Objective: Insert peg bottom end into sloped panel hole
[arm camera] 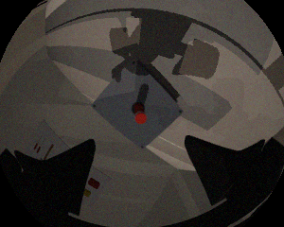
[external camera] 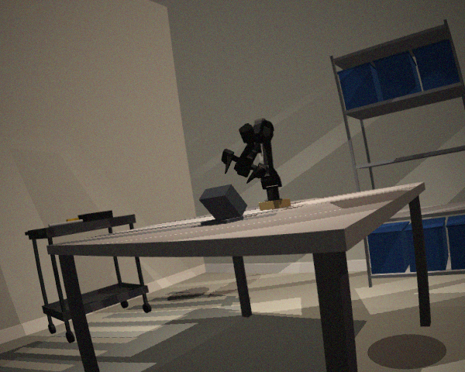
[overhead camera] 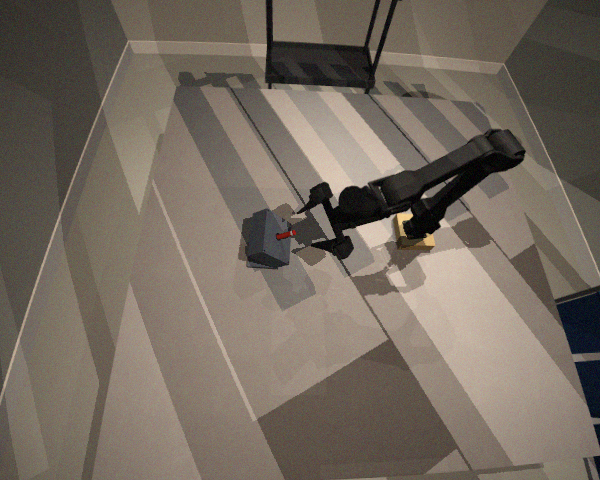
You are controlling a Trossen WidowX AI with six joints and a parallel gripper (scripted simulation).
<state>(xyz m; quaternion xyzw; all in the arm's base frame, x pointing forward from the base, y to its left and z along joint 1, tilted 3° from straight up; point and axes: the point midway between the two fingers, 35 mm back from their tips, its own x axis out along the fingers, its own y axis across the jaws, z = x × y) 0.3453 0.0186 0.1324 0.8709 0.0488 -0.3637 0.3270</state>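
Observation:
The red peg (overhead camera: 283,236) (arm camera: 140,118) sticks out of the sloped face of the blue-grey block (overhead camera: 263,232) (external camera: 221,201) (arm camera: 115,106). Its lower part is inside the hole, and a dark red ring shows around its base in the wrist view. Its outer end looks round. How deep it sits cannot be told. In the exterior view the block hides the peg. My gripper (overhead camera: 301,230) (external camera: 236,177) (arm camera: 140,143) is wide open and empty. It is back from the face, its fingers spread to either side of the peg's line and touching neither peg nor block.
The arm's yellow base (overhead camera: 419,245) (external camera: 274,204) stands on the table (external camera: 208,245) behind the gripper. A dark cart (overhead camera: 318,59) (external camera: 92,225) and a shelf with blue bins (external camera: 397,76) stand away from the table. Striped shadows cross the tabletop.

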